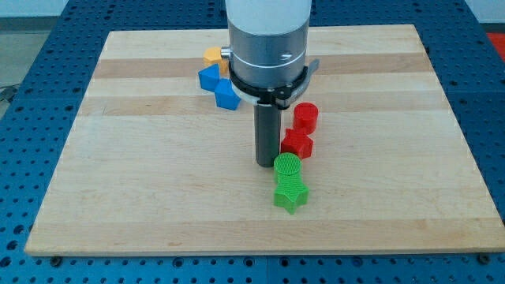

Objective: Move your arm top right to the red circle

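Note:
The red circle (pixel 305 117) is a short red cylinder standing right of the board's middle. My tip (pixel 266 162) rests on the board below and to the left of it. A red star-like block (pixel 297 143) sits between the two, just right of the rod and touching or nearly touching the red circle's lower edge. A green circle (pixel 288 166) lies just right of my tip, with a green star-like block (pixel 289 193) right below it.
Two blue blocks (pixel 218 87) and a yellow block (pixel 213 57) sit at the view's top, left of the arm body (pixel 267 43). The wooden board (pixel 142 173) lies on a blue perforated table.

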You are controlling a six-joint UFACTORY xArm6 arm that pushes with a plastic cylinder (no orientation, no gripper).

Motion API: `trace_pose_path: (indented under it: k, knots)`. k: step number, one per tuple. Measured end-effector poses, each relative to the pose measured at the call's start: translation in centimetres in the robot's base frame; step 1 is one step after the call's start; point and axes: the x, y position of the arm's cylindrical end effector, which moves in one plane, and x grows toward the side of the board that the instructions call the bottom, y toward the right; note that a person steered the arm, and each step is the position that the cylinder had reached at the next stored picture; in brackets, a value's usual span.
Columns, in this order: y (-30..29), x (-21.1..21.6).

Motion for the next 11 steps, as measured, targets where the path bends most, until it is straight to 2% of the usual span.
trace_pose_path:
  k: [2,3,4,5,6,7,8,9,11]
  knots:
    - [0.0,0.0]
    - [-1.6,-3.4]
    - [-1.7,-11.6]
    - [2.4,-15.7]
    - [9.2,-17.5]
    - [13.9,-17.7]
    - [14.7,-14.1]
    - [13.4,-13.0]
    - [9.3,-8.0]
